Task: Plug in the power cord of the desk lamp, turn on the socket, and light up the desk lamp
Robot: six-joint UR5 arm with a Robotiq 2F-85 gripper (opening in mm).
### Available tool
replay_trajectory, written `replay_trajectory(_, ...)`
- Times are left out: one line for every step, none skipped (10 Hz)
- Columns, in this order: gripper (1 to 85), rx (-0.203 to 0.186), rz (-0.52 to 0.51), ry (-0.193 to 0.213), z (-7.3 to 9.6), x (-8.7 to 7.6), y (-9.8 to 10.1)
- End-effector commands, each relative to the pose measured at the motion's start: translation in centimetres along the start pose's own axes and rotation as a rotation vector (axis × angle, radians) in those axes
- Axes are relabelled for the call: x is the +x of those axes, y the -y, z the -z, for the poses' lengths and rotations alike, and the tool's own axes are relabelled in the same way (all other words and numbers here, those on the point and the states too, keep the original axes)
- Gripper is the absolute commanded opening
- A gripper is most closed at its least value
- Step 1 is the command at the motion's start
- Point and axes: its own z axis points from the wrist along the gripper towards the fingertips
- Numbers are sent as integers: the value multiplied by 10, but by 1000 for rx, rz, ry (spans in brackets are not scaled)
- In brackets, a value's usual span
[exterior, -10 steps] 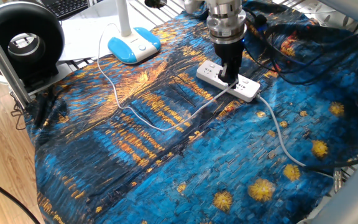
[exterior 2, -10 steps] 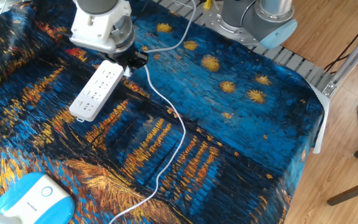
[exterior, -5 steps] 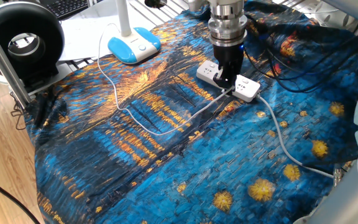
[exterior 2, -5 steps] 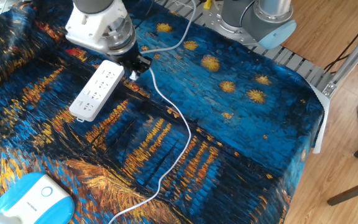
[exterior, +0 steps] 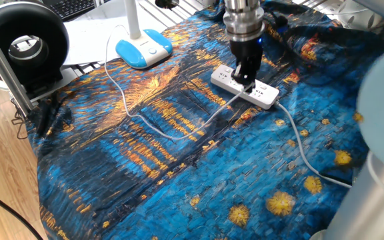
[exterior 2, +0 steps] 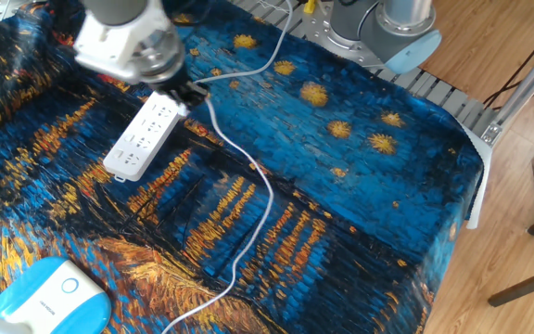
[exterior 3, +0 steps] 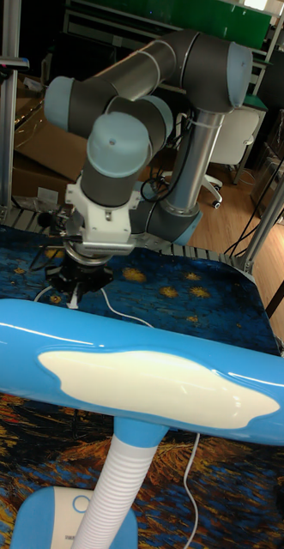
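The socket [exterior: 262, 95] [exterior 2: 137, 141], a long white strip, lies on the blue painted cloth. My gripper [exterior: 245, 79] [exterior 2: 189, 92] [exterior 3: 80, 280] hangs over its near end, shut on the small white plug of the power cord [exterior: 153, 128] [exterior 2: 265, 199]. The thin cord runs across the cloth to the desk lamp, whose light-blue base [exterior: 144, 48] [exterior 2: 49, 293] stands at the cloth's edge. In the tall fixed view the lamp's blue head [exterior 3: 142, 369] fills the foreground. Whether the plug's pins touch an outlet cannot be made out.
A black round fan-like device [exterior: 25, 41] stands at the left beside a metal post. Black cables [exterior: 325, 67] lie on the cloth behind the strip. The strip's thick white cable [exterior: 300, 148] trails toward the arm's base [exterior 2: 387, 28].
The gripper has shifted a little along the strip with the plug, and the wrist has turned. The cord near the plug swung with it. Strip and lamp stay put.
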Motion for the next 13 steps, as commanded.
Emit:
replay_trajectory(13,21,19,-53,0,2,33)
replay_trajectory(13,47,10,-61,-1,1,40)
replay_trajectory(13,85,13,-68,-3,-2,52)
replay_trajectory(13,79,23,-75,-10,-5,55)
replay_trajectory(13,39,27,-81,-17,-5,49)
replay_trajectory(13,19,22,-94,-19,-3,44)
replay_trajectory(13,21,17,-102,-20,-3,44)
replay_trajectory(13,-11,12,-108,-21,-3,36)
replay_trajectory(13,-15,5,-112,-19,-4,33)
replay_trajectory(13,2,0,-118,-19,-5,37)
replay_trajectory(13,19,-1,-117,-21,-8,42)
replay_trajectory(13,42,11,-120,-23,-11,48)
replay_trajectory(13,80,30,-142,-23,-10,57)
